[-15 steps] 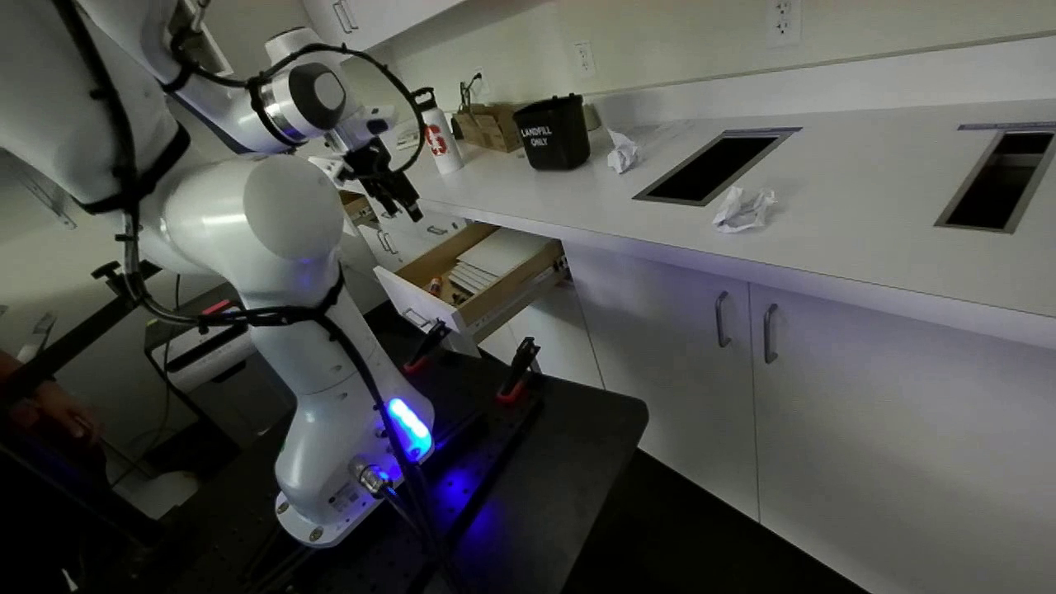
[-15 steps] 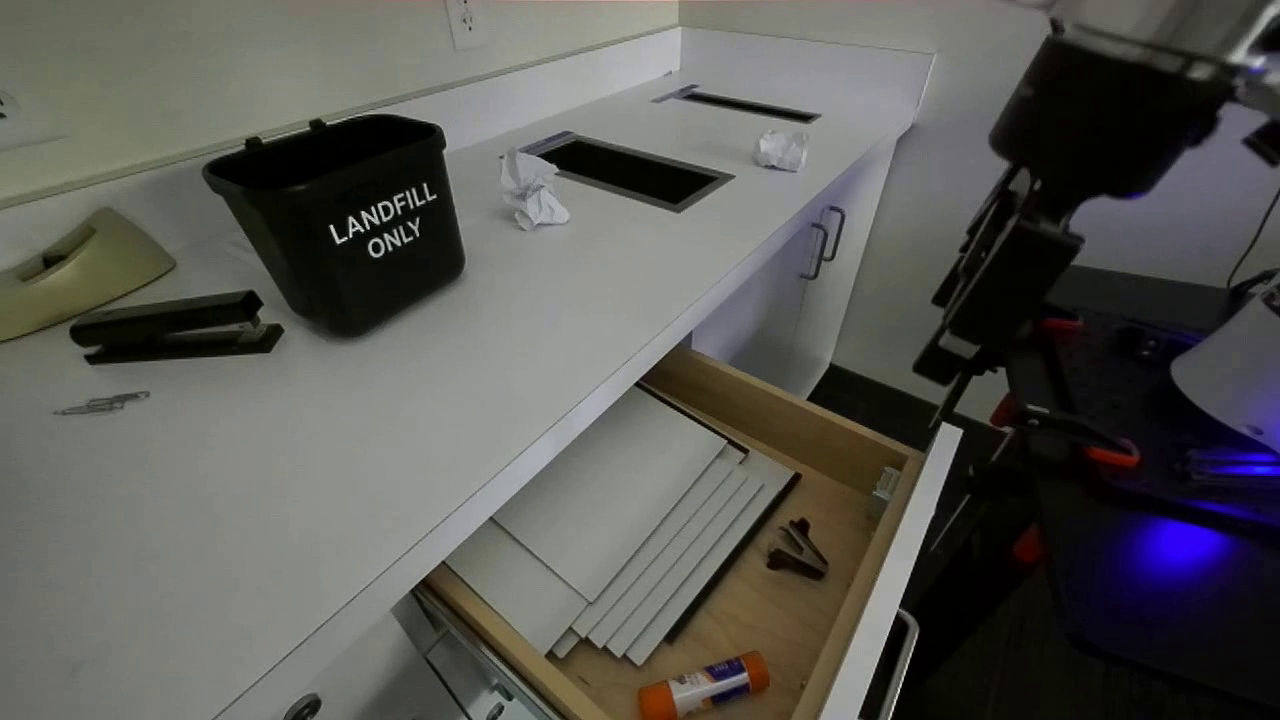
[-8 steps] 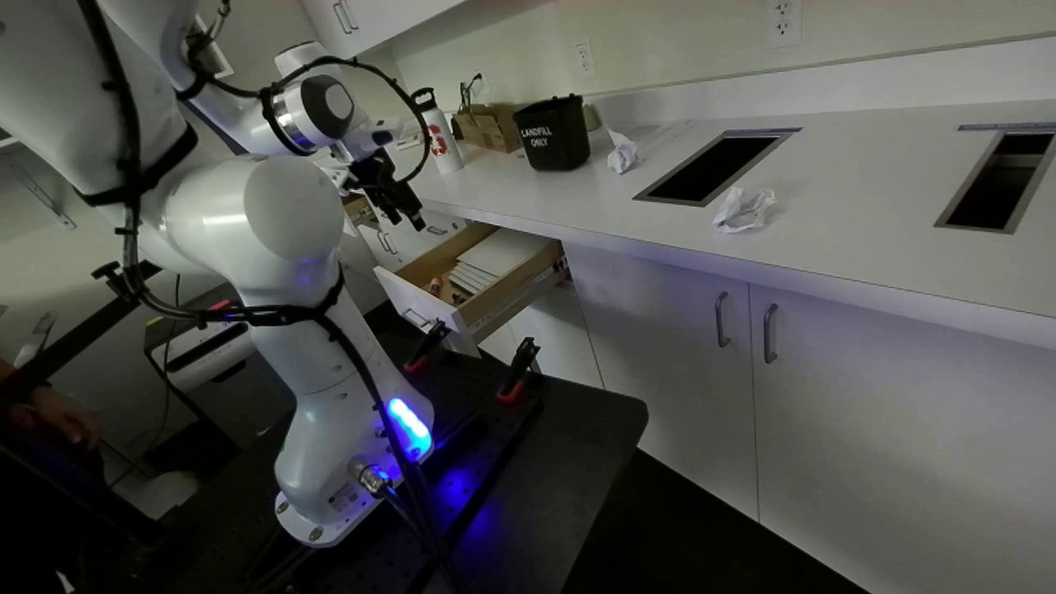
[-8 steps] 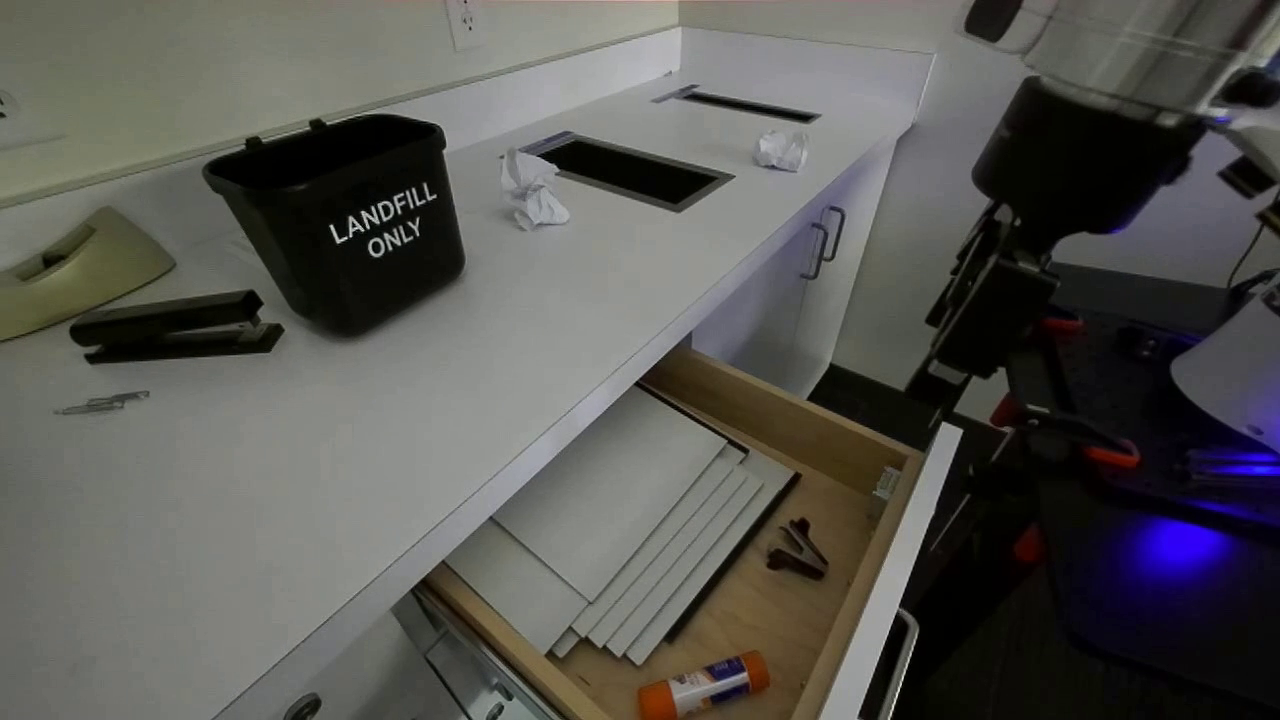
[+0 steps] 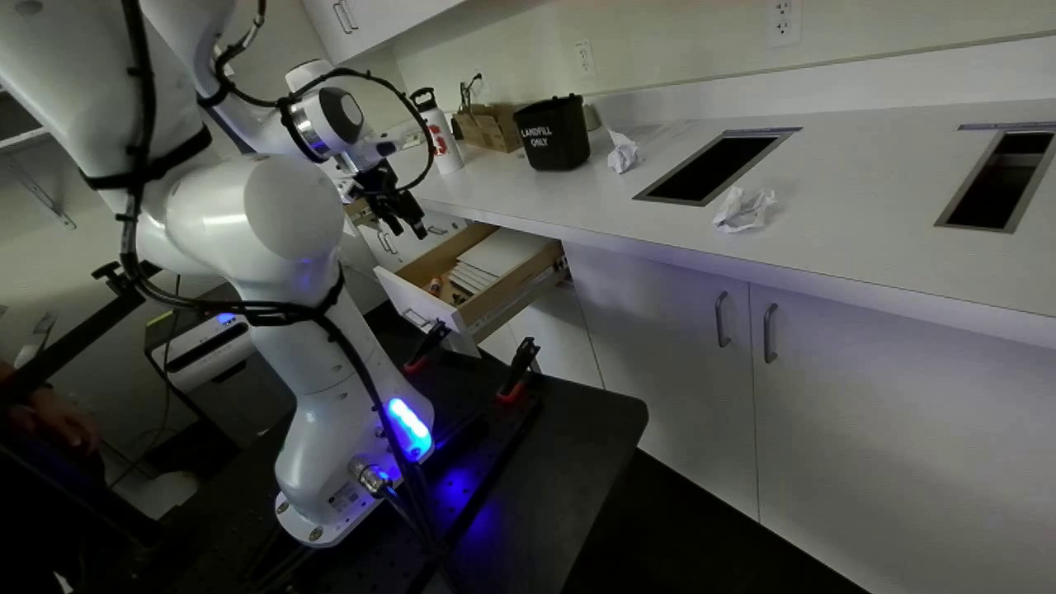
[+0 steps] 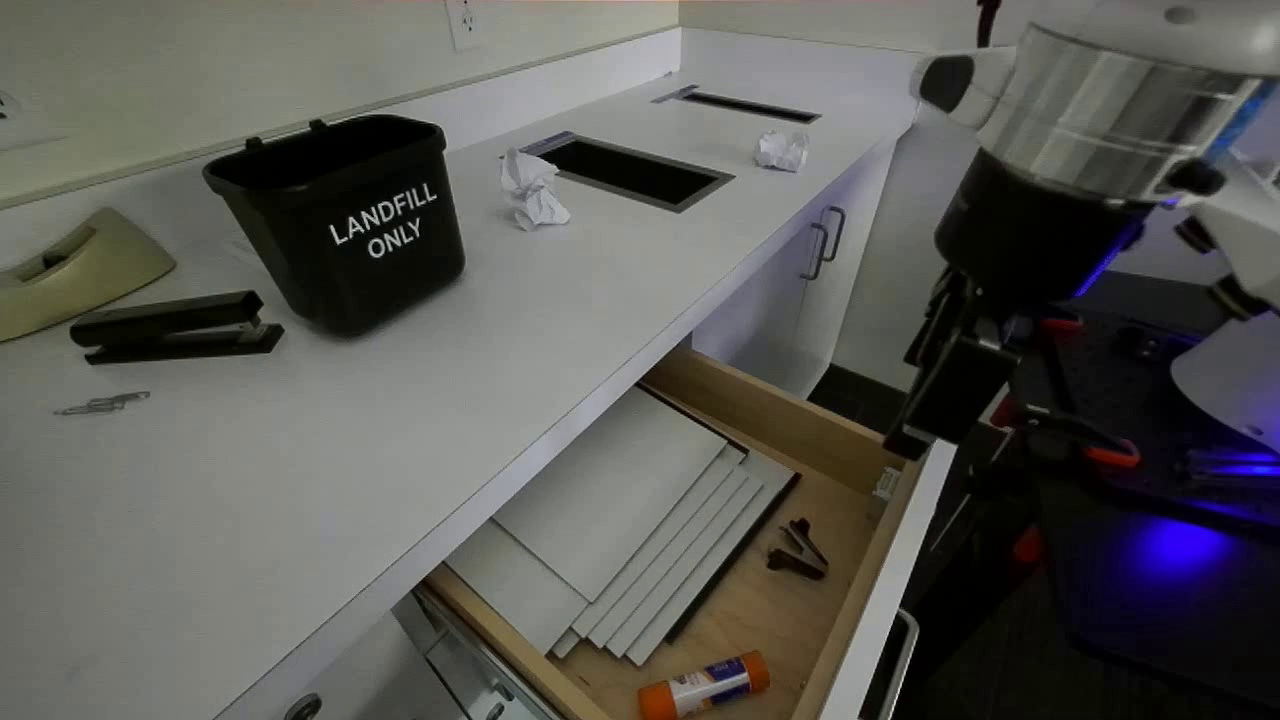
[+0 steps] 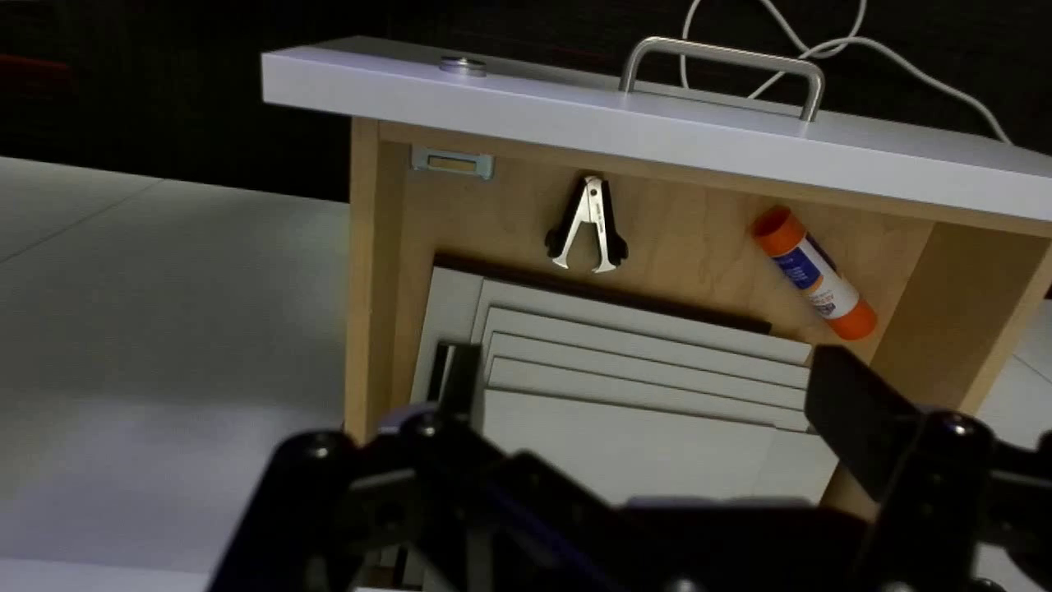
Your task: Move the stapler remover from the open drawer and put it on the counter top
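The staple remover [image 7: 593, 210], black with silver jaws, lies on the wooden floor of the open drawer [image 7: 575, 123], near its white front. It also lies there in an exterior view [image 6: 797, 563]. The drawer shows in both exterior views [image 5: 417, 297] [image 6: 900, 570]. The white counter top [image 6: 500, 330] runs above and behind the drawer. My black gripper [image 7: 645, 370] is open and empty, fingers wide apart. In an exterior view the gripper [image 6: 912, 400] hangs at the drawer's front corner, above and apart from the remover. It also shows in an exterior view [image 5: 410, 231].
A stack of white boards [image 7: 641, 444] and an orange-capped glue stick [image 7: 818, 275] lie in the drawer. On the counter are a black bin [image 6: 350, 230], stapler [image 6: 175, 325], tape dispenser [image 6: 90, 265], crumpled papers [image 6: 535, 190] and cut-outs [image 6: 640, 170]. Clamps [image 5: 520, 371] grip the black table [image 5: 577, 429].
My gripper has moved down and closer to the drawer, leftward in the close exterior view and slightly right in the wide one. The remover and the drawer have not moved.
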`<state>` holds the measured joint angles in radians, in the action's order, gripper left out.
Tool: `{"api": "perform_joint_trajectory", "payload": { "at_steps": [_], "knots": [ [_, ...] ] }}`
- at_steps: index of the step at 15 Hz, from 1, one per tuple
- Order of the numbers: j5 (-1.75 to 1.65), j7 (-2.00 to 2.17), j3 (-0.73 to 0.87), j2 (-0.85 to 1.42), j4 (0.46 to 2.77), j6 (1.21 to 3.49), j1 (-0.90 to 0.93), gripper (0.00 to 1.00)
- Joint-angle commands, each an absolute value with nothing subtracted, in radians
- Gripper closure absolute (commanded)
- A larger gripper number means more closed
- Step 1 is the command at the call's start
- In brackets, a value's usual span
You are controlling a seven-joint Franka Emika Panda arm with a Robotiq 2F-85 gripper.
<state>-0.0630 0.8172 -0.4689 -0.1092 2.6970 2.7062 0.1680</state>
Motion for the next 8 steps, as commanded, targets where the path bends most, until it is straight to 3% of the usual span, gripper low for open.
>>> {"api": "perform_joint_trajectory", "payload": {
  "at_steps": [1, 8],
  "knots": [
    [-0.204, 0.941, -0.484, 0.058, 2.599, 2.722, 0.140, 0.00],
    [-0.514, 1.144, -0.351, 0.323, 2.481, 2.801, 0.194, 0.00]
  ]
}}
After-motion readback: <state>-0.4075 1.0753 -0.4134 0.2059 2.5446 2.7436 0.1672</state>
